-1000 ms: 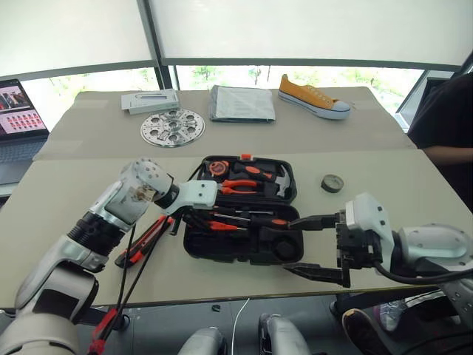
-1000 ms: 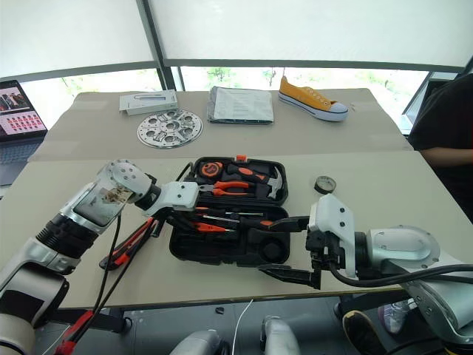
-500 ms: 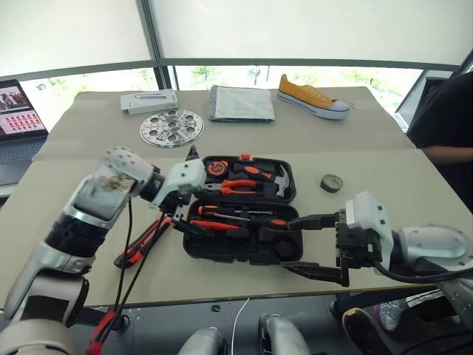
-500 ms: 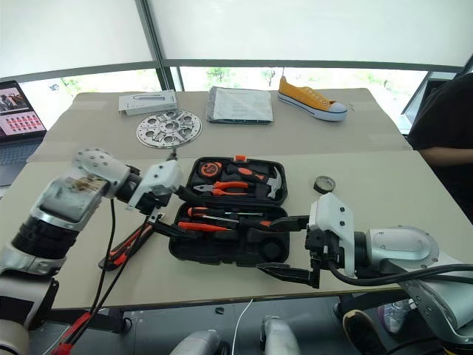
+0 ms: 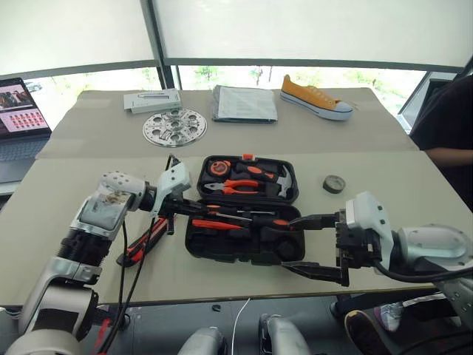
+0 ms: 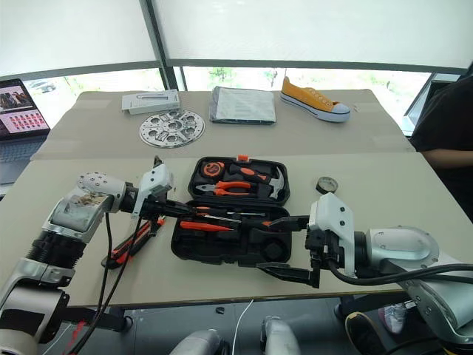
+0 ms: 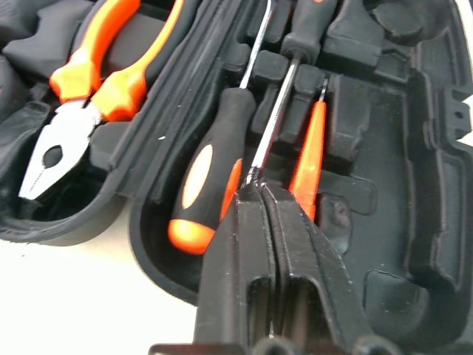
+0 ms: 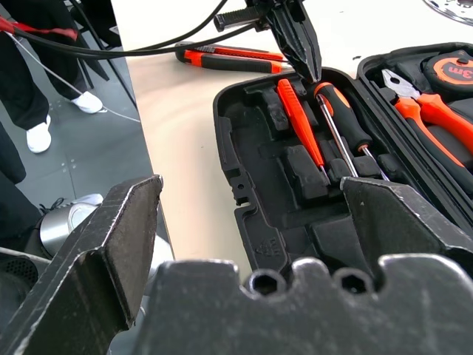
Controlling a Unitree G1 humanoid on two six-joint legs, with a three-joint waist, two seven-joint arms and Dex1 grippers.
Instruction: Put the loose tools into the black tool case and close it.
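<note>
While two screwdrivers (image 7: 211,174) and the tester (image 7: 308,159) lay inside the open black tool case (image 5: 222,248), the utility knife (image 5: 142,242) lay left of it and the tape roll (image 5: 333,183) right of it; the left gripper (image 5: 198,210) was clenched empty, and the right gripper (image 5: 314,244) gaped.

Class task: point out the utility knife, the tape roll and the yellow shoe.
utility knife (image 5: 142,244), left eye view, on its orange-black body.
tape roll (image 5: 333,183), left eye view, on its top face.
yellow shoe (image 5: 312,98), left eye view, on its canvas side.
</note>
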